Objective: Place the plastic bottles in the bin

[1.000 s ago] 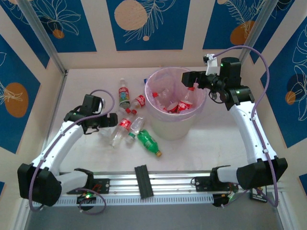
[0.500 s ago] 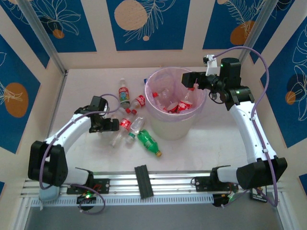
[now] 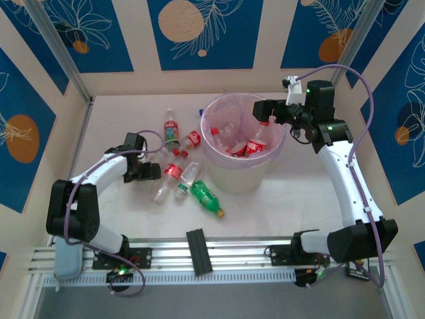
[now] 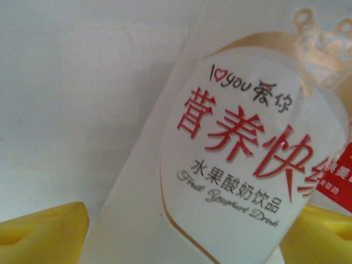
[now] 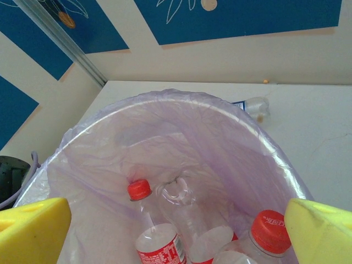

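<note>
Near: green bottle (image 3: pixel 204 195) on desk (image 3: pixel 292 199). Then left jaws, apart, straddling a white-labelled bottle (image 4: pixel 231 165) lying flat, gap on one side. Far: bin (image 3: pixel 234 174) holding red-capped bottles (image 5: pixel 268 226); right jaws wide open, empty, above it.

left gripper (image 3: pixel 152 171) narrower, astride white bottle (image 4: pixel 231 165)

Bright, even light from above falls on the round cream-white bin lined with a pinkish-lilac plastic bag (image 3: pixel 243 178). Shadows on the white table (image 3: pixel 299 193) around it are faint and soft. The bag's rim carries a pale sheen. Left of the bin, a white-labelled plastic bottle (image 4: pixel 231 165) lies very close to the left wrist camera and looks soft and washed out. The yellow fingertips (image 4: pixel 44 231) beside it are blurred.
</note>
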